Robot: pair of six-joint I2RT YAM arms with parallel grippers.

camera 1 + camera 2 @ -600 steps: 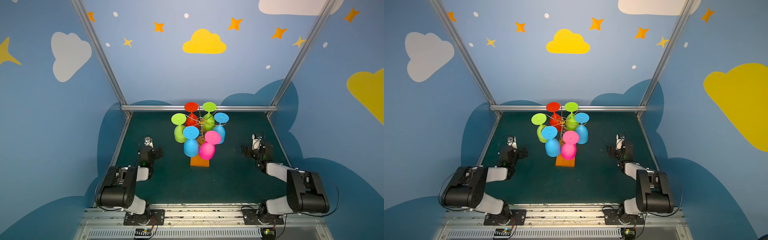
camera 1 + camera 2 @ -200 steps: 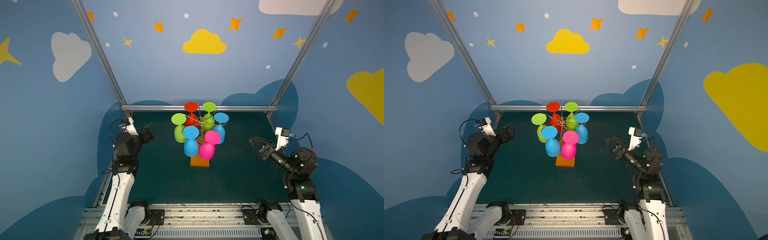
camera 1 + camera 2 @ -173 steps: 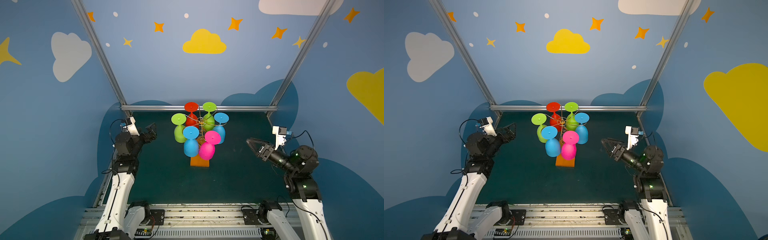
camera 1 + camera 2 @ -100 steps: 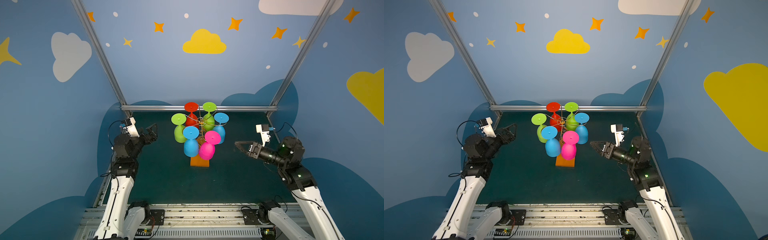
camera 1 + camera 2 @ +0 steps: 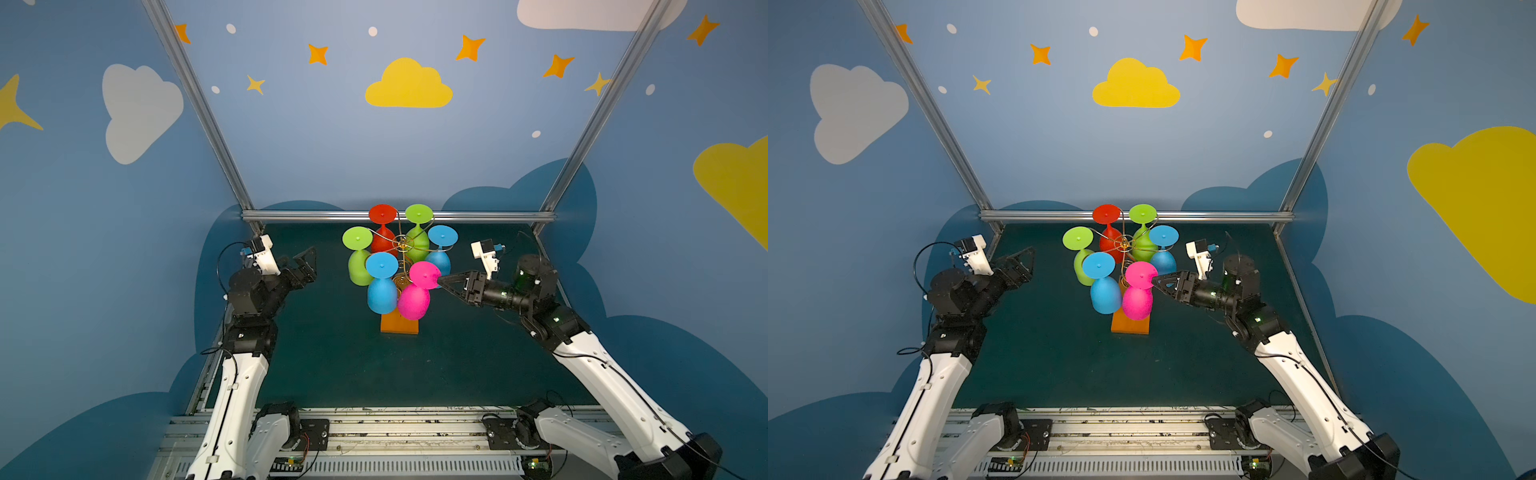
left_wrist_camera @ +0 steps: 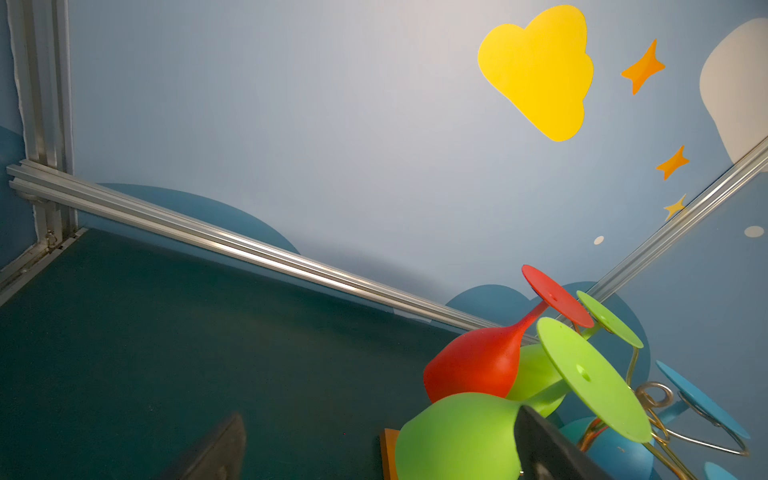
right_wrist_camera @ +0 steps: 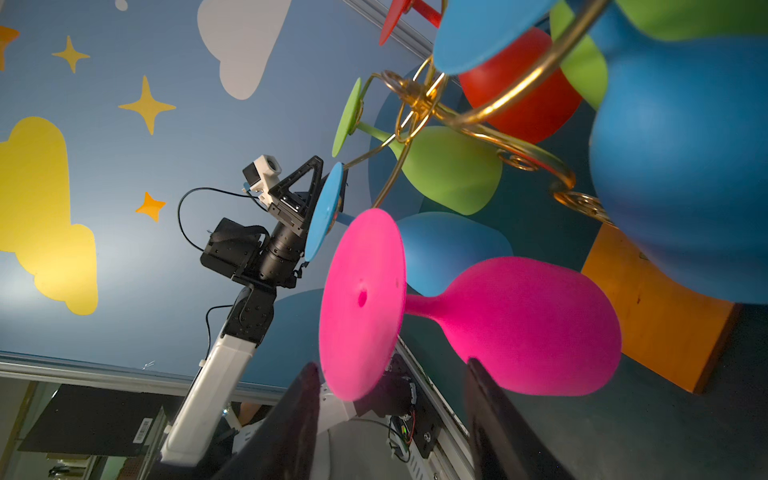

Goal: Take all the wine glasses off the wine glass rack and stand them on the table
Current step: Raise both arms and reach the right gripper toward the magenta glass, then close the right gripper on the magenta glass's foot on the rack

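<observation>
Right wrist view: right gripper (image 7: pixel 390 374) jaws partly open astride the rim of the pink glass (image 7: pixel 519 324) foot, gripping nothing. It hangs upside down on the rack (image 5: pixel 399 326) mid-table, blue glass (image 5: pixel 381 293) just beside it; left gripper (image 5: pixel 306 264) wide open, empty, well apart. Bare table (image 5: pixel 332 374) in front
</observation>
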